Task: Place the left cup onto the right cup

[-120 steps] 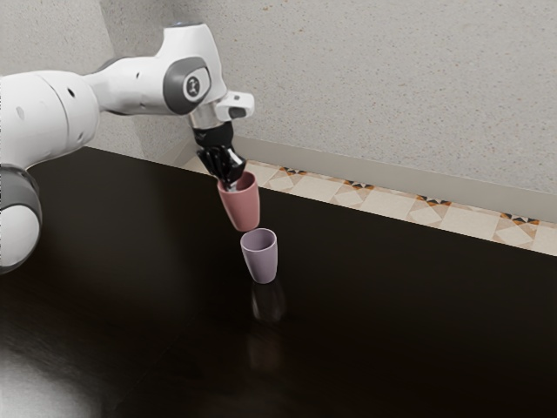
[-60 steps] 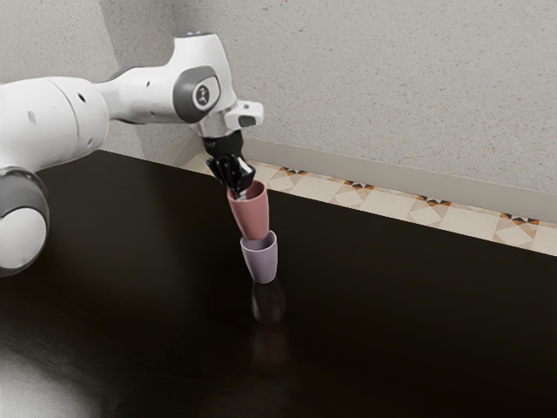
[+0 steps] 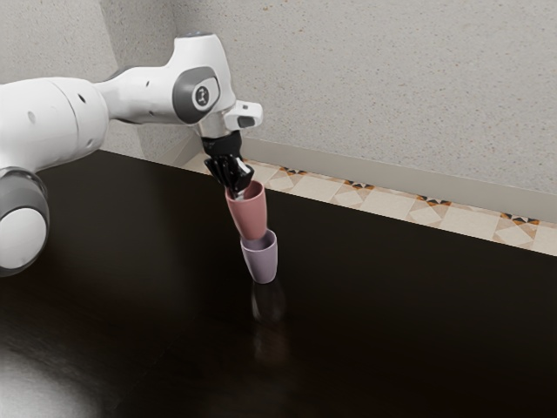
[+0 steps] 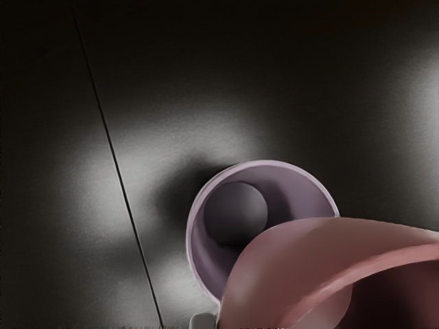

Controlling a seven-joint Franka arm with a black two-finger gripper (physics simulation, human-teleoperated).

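A pink cup [image 3: 249, 212] hangs tilted with its base dipped into the mouth of a lilac cup [image 3: 260, 259] that stands upright on the dark table [image 3: 392, 322]. My gripper [image 3: 235, 183] is shut on the pink cup's rim, one finger inside and one outside. In the wrist view the pink cup [image 4: 329, 274] looms large under my hand and overlaps the open lilac cup [image 4: 240, 212] below it, whose inside bottom still shows.
The table's far edge runs along a patterned tile floor [image 3: 418, 209] and a speckled wall [image 3: 392, 78]. A thin seam [image 4: 116, 171] crosses the tabletop beside the cups.
My hand carried the pink cup toward the exterior view's right and down until its base entered the lilac cup. In the last half second it barely moved.
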